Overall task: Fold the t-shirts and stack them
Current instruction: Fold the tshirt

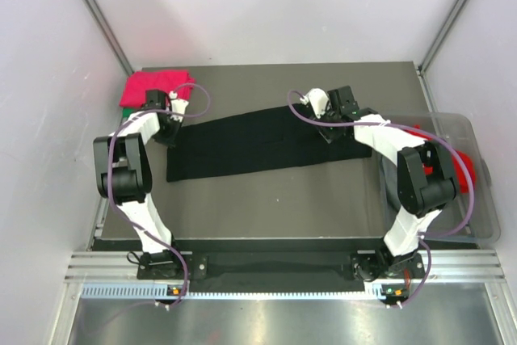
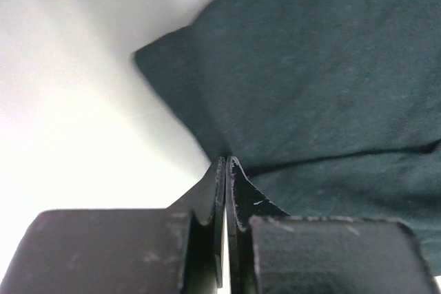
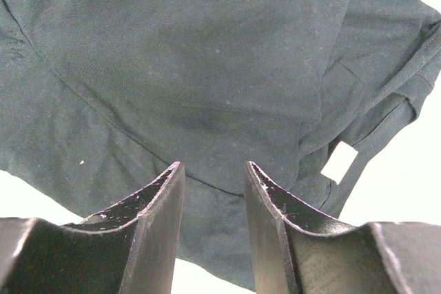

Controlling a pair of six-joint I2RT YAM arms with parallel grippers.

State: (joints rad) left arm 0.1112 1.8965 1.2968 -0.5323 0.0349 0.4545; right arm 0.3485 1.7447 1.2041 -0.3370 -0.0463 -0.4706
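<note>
A black t-shirt [image 1: 258,145] lies folded into a long band across the middle of the table. My left gripper [image 1: 168,133] is at its left end. In the left wrist view the gripper [image 2: 226,160] is shut, with its tips meeting right at the edge of the black cloth [image 2: 331,67]. My right gripper [image 1: 329,128] is over the band's right end. In the right wrist view the gripper [image 3: 213,164] is open and empty just above the black cloth [image 3: 193,67]. The shirt's small white tag [image 3: 339,162] shows to its right.
A folded pink-red t-shirt [image 1: 153,86] sits at the back left corner with a green one under it. A clear plastic bin [image 1: 477,191] stands at the right edge holding red cloth [image 1: 462,169], partly hidden by the right arm. Walls enclose the table.
</note>
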